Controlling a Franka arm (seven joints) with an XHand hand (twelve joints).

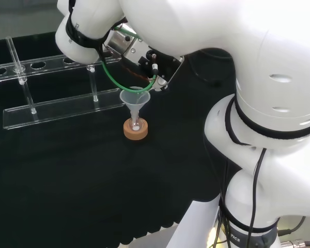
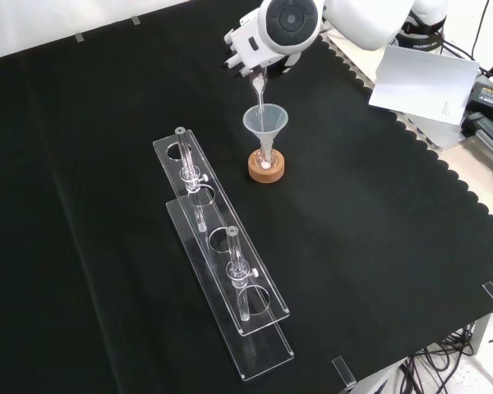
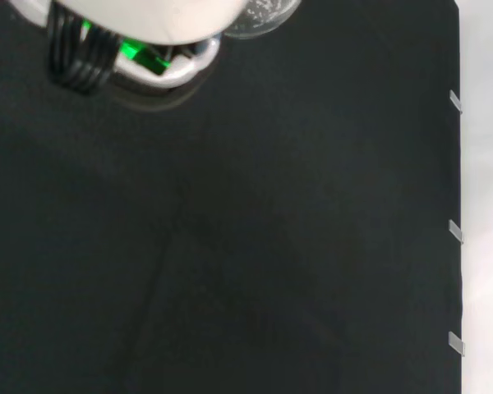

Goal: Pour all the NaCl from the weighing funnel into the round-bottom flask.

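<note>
Matt black cloth [image 2: 378, 246] covered the counter. The rack [image 2: 222, 279] and funnel [image 2: 265, 123] looked clear and glossy, the ring stand [image 2: 266, 170] rough cork, the arm [image 1: 268, 77] smooth glossy white plastic.

Hand [image 2: 248, 51] tilted downward, arm reaching over the bench.

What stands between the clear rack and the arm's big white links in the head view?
In the head view, a clear funnel sits in a small flask on a cork ring; around them is bare black cloth.
</note>
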